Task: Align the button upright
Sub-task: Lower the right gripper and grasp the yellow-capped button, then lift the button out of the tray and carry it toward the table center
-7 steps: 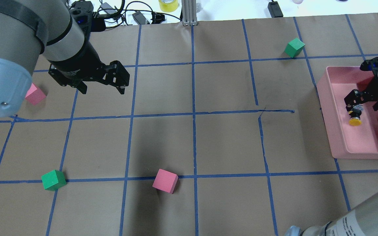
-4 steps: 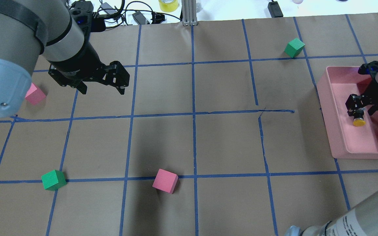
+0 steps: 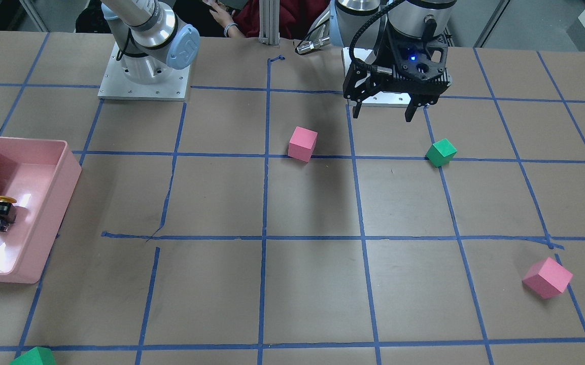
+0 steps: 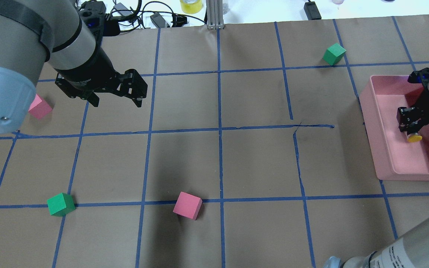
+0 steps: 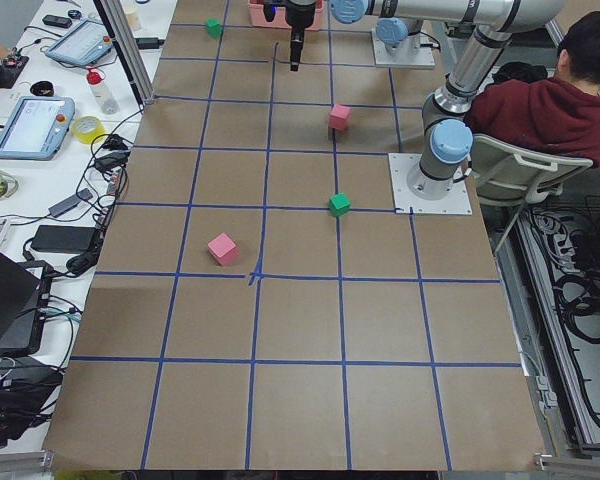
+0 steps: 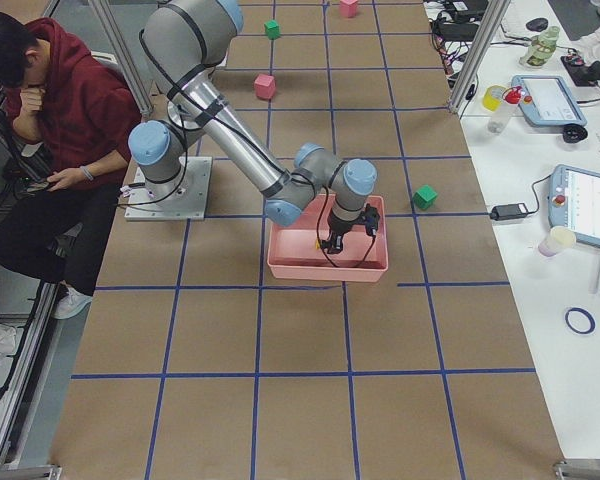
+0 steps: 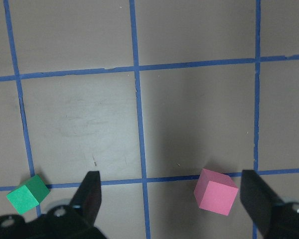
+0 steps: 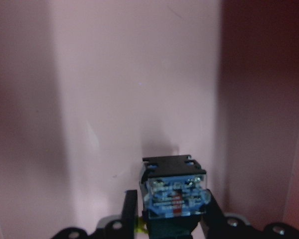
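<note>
Judged the task about midway. Found the pink tray [image 4: 385, 156] at the end of the table [image 4: 259, 167] on the robot's right. Saw the left gripper [image 4: 117, 103] hanging over the table well apart from the tray, fingers spread wide and holding nothing. Saw the right gripper [image 4: 410, 126] reaching down inside the tray, fingers drawn narrow and clamped on the black body of the button [image 4: 414, 138]. Counted the grasp as done. Read the button as not yet upright, with the yellow cap pointing sideways toward the robot and the terminal end pointing away. Left to do, on this reading: turn the cap upward, seat the metallic base on the tray floor, let go. Could not settle contact with the tray floor either way.

Compared the views next. Got the whole layout from the overhead view: both grippers, the tray, two pink cubes [image 4: 187, 205] and two green cubes [image 4: 61, 204]. Caught the left gripper's wide gap plainly in the left wrist view, with only cubes and tape lines below. Lost most of the right gripper off the edge of the front-facing view, yet gained the button's side profile there, cap and base both showing. Met the bluish terminal end close up only in the right wrist view, squeezed between two dark fingers, with the cap almost hidden.
</note>
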